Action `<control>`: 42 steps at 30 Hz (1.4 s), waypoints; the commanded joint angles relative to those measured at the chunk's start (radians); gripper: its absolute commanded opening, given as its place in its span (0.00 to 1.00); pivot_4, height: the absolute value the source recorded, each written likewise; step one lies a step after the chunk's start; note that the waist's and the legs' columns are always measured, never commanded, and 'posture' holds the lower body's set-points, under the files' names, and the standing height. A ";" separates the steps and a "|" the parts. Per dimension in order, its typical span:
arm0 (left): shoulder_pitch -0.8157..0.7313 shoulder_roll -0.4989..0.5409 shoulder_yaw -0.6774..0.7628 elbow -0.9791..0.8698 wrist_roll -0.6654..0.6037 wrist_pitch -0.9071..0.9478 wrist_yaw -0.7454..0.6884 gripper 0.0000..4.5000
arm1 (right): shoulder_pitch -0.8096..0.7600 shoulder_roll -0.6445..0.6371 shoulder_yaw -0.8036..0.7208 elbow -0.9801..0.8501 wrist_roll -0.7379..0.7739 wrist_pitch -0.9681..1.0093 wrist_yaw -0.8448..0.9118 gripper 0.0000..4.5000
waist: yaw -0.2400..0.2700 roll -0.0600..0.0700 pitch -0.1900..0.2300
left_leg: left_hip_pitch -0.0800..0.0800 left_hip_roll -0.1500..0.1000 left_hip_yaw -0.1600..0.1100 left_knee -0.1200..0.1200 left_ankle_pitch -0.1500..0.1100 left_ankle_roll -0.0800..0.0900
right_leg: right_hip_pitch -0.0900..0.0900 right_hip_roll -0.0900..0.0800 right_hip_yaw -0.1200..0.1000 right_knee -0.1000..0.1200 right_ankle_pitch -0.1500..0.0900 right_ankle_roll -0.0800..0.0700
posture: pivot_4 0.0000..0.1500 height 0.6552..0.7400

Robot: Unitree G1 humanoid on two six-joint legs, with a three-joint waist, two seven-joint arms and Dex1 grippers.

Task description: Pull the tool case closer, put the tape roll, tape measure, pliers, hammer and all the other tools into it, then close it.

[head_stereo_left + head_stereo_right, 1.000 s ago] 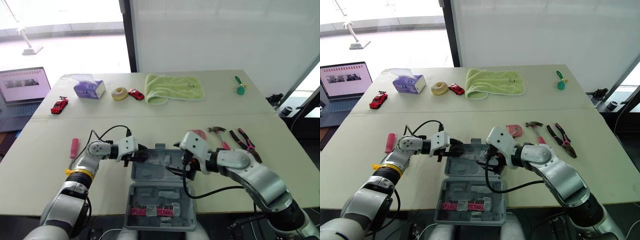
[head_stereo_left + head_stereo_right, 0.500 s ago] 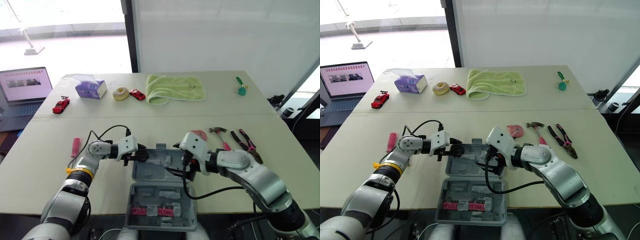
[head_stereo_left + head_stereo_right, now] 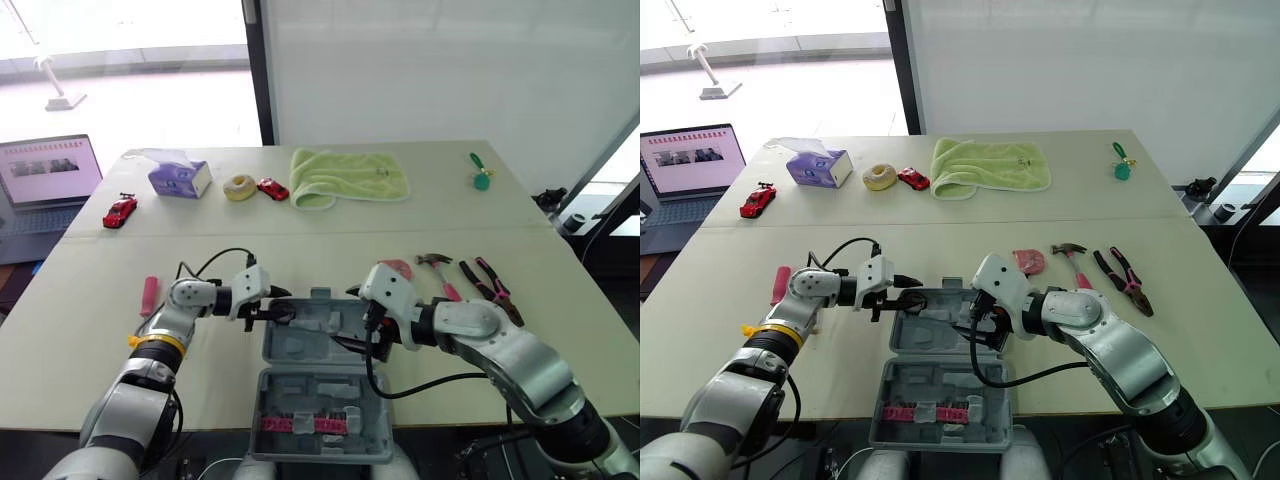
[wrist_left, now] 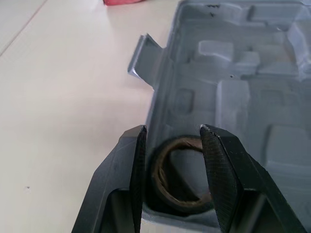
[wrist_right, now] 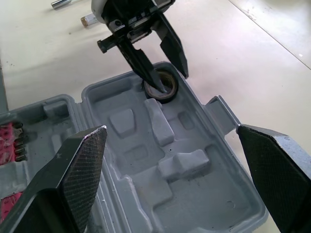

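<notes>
The grey tool case (image 3: 322, 347) lies open at the table's near edge, its lid (image 3: 320, 398) toward me. A dark tape roll (image 4: 181, 175) lies flat in the case's far left corner. My left gripper (image 3: 283, 305) hovers just over that roll, partly open, its fingers (image 5: 171, 46) straddling it. Above the case's right side my right gripper (image 5: 171, 130) stands wide open, holding nothing. Right of the case lie a pink tape measure (image 3: 397, 267), a hammer (image 3: 437, 268) and a pair of pliers (image 3: 488, 283). A pink screwdriver (image 3: 149, 295) lies at the left.
Across the far side of the table sit a green towel (image 3: 348, 177), a tissue box (image 3: 178, 177), a pale ring (image 3: 238, 187), two red toy cars (image 3: 119, 211) and a small green item (image 3: 481, 178). A laptop (image 3: 45, 175) stands off the table's left side.
My left gripper has barely moved, and the tape roll stays in the case's corner. The right arm has not moved.
</notes>
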 commanded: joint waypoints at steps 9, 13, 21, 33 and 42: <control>0.004 0.024 -0.071 0.054 0.124 -0.060 0.088 0.41 | -0.004 -0.015 -0.028 -0.040 0.012 -0.008 0.003 1.00 | 0.002 0.001 -0.001 | 0.001 0.000 0.000 0.000 0.000 0.000 | 0.001 0.000 0.000 0.000 0.000 0.000 | 1.00 1.00; 0.005 0.021 -0.052 0.022 0.076 -0.038 0.043 0.41 | -0.001 -0.023 -0.041 -0.043 0.020 -0.009 0.006 1.00 | 0.002 0.001 -0.001 | 0.001 0.000 0.000 0.000 0.000 0.000 | 0.001 0.000 0.000 0.000 0.000 0.000 | 1.00 1.00; 0.019 0.082 0.068 -0.295 -0.160 0.274 -0.103 0.41 | 0.041 -0.063 -0.186 -0.040 0.080 -0.026 0.038 1.00 | 0.002 0.000 0.000 | 0.000 0.000 0.000 0.000 0.000 0.000 | 0.000 0.000 0.000 0.000 0.000 0.000 | 1.00 1.00; 0.283 0.522 0.371 -0.306 -0.250 0.523 -0.028 0.41 | 0.519 -0.230 -0.744 0.079 0.070 -0.233 0.161 1.00 | 0.002 0.000 0.001 | 0.002 0.000 0.002 -0.005 0.000 0.001 | -0.001 0.000 0.003 0.000 0.000 0.000 | 1.00 1.00; 0.697 0.670 0.686 0.053 -0.286 0.285 0.149 0.81 | 0.822 -0.225 -1.132 0.412 0.052 -0.464 0.318 1.00 | 0.002 0.000 0.001 | 0.005 0.001 0.007 -0.011 -0.001 0.001 | 0.001 0.000 0.005 -0.007 -0.001 0.000 | 1.00 1.00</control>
